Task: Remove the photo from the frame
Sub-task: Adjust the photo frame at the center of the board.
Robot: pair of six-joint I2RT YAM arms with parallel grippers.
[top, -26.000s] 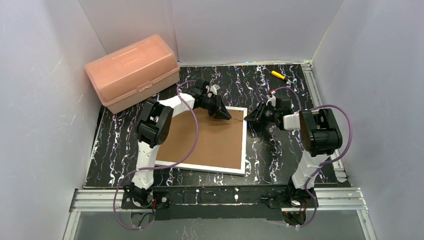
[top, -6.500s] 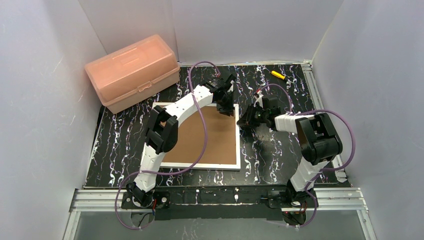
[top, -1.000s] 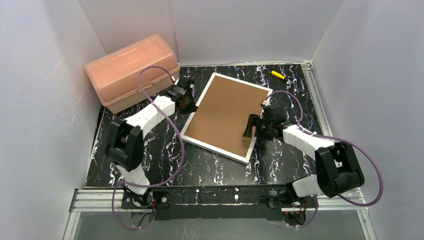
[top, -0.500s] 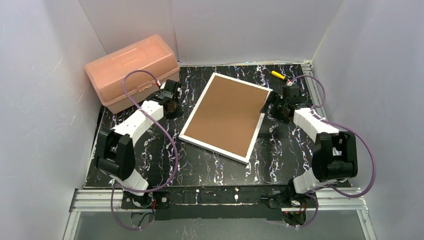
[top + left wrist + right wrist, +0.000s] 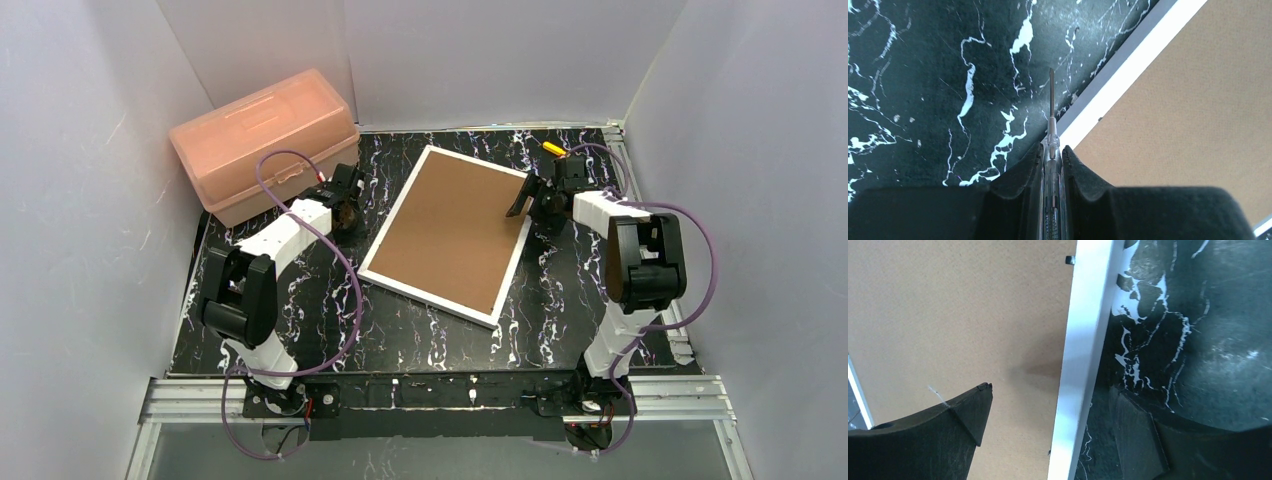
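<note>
- The frame (image 5: 445,235) lies face-down mid-table, between the two arms, with its brown back up.
- Looks early to me: the back is on and no photo is showing, so I'd guess it's inside. Freeing the back and lifting the print out is all left to do.
- Long axis runs far-to-near, with the near end swung toward the left arm.
- Left fingers (image 5: 1023,175) are clenched on a slim screwdriver (image 5: 1051,107), its tip over the table (image 5: 923,100) just beside the frame's left edge.
- Right fingers (image 5: 963,412) are spread wide and holding nothing, straddling the right edge.
</note>
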